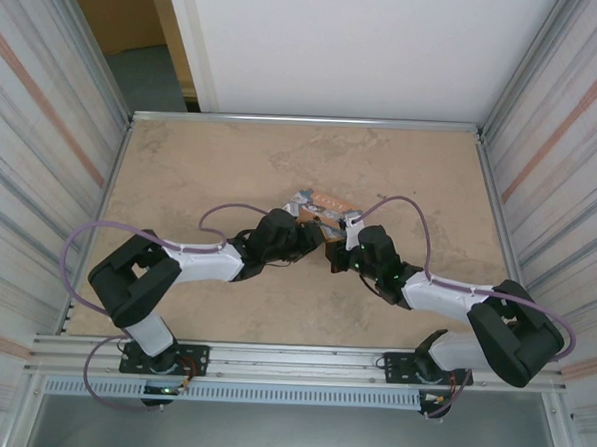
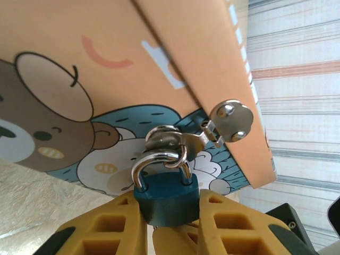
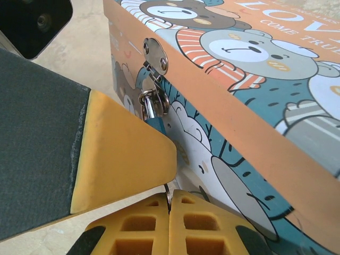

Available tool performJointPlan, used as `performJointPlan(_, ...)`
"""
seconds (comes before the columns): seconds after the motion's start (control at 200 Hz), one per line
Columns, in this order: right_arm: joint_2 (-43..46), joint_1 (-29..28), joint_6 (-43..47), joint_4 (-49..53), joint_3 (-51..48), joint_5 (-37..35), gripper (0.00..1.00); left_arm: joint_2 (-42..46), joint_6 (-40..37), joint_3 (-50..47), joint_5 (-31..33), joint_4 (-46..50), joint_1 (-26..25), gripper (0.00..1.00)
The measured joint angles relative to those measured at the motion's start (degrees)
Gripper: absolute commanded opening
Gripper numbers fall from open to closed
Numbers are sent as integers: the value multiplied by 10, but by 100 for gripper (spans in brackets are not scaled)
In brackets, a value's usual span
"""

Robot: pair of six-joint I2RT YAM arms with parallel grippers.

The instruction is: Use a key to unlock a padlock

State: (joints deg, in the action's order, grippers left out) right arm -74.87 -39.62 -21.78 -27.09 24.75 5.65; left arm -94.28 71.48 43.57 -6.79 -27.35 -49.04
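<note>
Left wrist view is showing the left gripper (image 2: 169,208) pinching the blue padlock (image 2: 166,194), hanging locked on the box (image 2: 106,64) hasp (image 2: 171,141); the right gripper (image 3: 170,204) is waiting below, fingers pressed together, key unclear, so turning and opening are remaining

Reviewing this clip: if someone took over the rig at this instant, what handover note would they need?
Left gripper: shut on the padlock, gripping its blue body just under the hasp of the box.
Right gripper: shut, close below the padlock. A thin metal sliver shows at its fingertips; it may be the key, but it is too small to confirm.
Done: padlock steadied, its shackle threaded through the hasp loop.
Left: the shackle looks seated in the body, so it is not yet unlocked. Insert the key, turn it, free the shackle.
</note>
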Motion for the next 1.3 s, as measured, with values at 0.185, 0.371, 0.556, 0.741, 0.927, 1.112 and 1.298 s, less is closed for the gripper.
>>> performJointPlan(0.185,-9,0,0,-2,0,4,0,0,6,-6,5,-2,-1,25)
performJointPlan(0.371,-31,-2,-2,-38,-20,12,0,-10,10,-15,5,-5,-3,27)
performJointPlan(0.556,-53,-5,-5,-76,-52,19,0,-28,17,-24,-4,-6,-13,31)
performJointPlan(0.741,-84,-8,-8,-117,-65,21,0,-34,23,-40,-23,-22,-16,38)
performJointPlan(0.927,-117,-8,-18,-150,-74,22,0,-25,20,-57,-42,-29,-20,52)
performJointPlan(1.112,-124,-8,-28,-168,-74,23,0,39,1,-83,-54,-20,-20,56)
performJointPlan(1.298,-124,-8,-48,-167,-73,27,0,125,-8,-136,-42,-12,-10,58)
